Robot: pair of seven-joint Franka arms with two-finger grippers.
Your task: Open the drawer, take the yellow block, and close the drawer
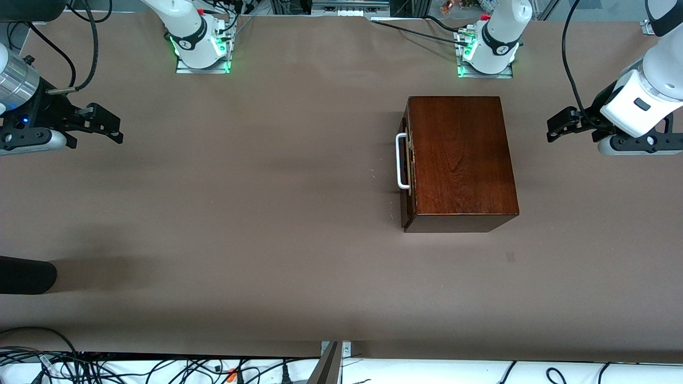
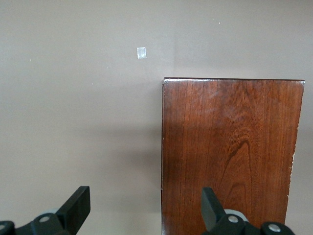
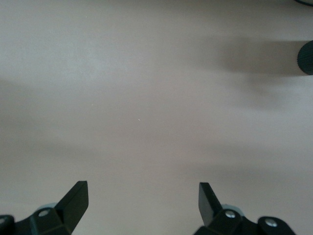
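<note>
A: The right tool (image 1: 109, 128) hangs over bare brown tabletop (image 1: 256, 213) at the right arm's end, fingers spread wide, nothing between them. Its wrist view shows only tabletop under the 2 fingertips (image 3: 76, 198).

B: And the dark reddish-brown wooden box (image 1: 459, 160)?

A: Toward the left arm's end, near that arm's base. Its drawer (image 1: 407, 170) is shut, and the white U-shaped bar handle (image 1: 401, 161) faces the right arm's end. No yellow block shows.

B: The left tool (image 1: 560, 128)?

A: Above the tabletop just beside the box, at the left arm's end, wide open and empty. In its wrist view 1 fingertip (image 2: 211, 205) overlaps the box top.
</note>
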